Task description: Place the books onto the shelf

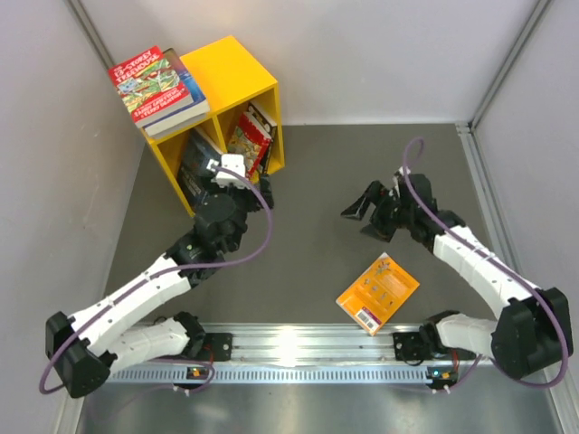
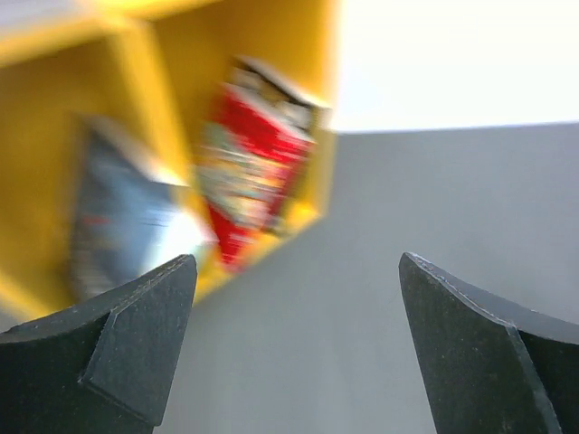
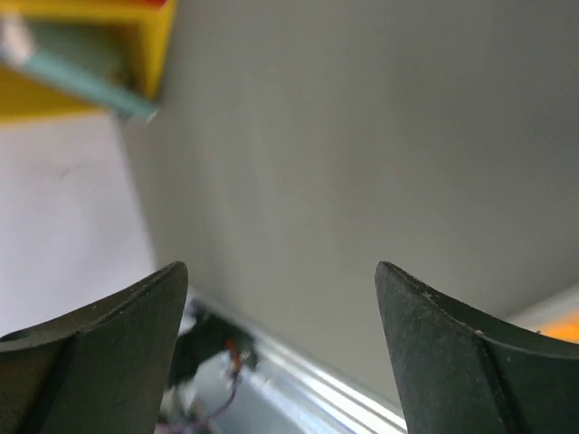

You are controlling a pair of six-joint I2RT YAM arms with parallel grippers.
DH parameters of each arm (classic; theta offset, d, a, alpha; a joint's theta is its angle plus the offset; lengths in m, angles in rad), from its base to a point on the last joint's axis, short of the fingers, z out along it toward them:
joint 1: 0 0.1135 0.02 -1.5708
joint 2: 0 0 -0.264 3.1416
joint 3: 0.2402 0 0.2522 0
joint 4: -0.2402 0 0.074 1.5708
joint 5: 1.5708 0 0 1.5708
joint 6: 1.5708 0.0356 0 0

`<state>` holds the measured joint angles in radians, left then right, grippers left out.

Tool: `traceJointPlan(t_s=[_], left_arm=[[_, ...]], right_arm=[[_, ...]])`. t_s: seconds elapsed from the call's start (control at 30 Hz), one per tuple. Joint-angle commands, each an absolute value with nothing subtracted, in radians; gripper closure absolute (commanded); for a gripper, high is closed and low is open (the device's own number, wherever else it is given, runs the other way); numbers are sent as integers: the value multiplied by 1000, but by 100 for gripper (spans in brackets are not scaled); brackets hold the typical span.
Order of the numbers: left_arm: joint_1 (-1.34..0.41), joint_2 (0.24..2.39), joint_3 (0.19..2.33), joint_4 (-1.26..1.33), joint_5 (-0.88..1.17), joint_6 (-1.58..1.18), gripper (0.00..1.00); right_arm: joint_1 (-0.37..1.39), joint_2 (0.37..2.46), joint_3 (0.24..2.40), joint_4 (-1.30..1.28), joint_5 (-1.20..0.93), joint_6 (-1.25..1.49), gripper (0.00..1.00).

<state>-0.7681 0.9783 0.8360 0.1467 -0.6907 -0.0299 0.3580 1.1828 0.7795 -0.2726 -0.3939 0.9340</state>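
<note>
The left gripper (image 2: 298,316) and right gripper (image 3: 280,316) are being held spread, empty; glossy paperbacks (image 2: 249,172) are being propped inside the boxy yellow shelf (image 2: 271,36) ahead of the left gripper

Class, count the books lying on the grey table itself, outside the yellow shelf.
1: the orange book lies flat on the table, front right. Another could be hidden beneath the left arm.

You had a stack of books (image 1: 158,86) lying on top of the shelf (image 1: 237,68). In the shelf's right compartment, several books (image 1: 249,136) stood leaning; in its left compartment sat another book (image 1: 194,167). One lone book (image 1: 377,292) lay flat on the table (image 1: 308,181), well right of and before the shelf.
</note>
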Motion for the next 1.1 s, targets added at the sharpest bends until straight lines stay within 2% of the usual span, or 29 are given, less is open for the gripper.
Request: traceJointPlan(t_s=[0.0, 0.1, 0.17, 0.27, 0.37, 0.63, 0.8, 1.07], left_arm=[[-831, 1067, 894, -37, -507, -277, 2], [-864, 1193, 920, -28, -330, -385, 2], [-879, 1317, 968, -21, -151, -451, 2], [-919, 1483, 1040, -9, 65, -511, 2], [-969, 1609, 1098, 20, 162, -541, 2], [-1017, 1769, 1092, 150, 337, -661, 2], [-1040, 1839, 1066, 169, 390, -698, 2], [-1046, 1956, 1055, 215, 436, -773, 2]], right_arm=[[336, 1152, 914, -777, -5, 856, 15], [334, 1147, 930, -964, 161, 897, 13], [330, 1118, 910, -1032, 237, 948, 8], [285, 1034, 815, -1083, 201, 1009, 9], [264, 948, 700, -1059, 114, 1078, 11], [265, 913, 589, -1071, 75, 1100, 12], [267, 907, 436, -876, -67, 1129, 16], [297, 969, 361, -691, -141, 1147, 18]])
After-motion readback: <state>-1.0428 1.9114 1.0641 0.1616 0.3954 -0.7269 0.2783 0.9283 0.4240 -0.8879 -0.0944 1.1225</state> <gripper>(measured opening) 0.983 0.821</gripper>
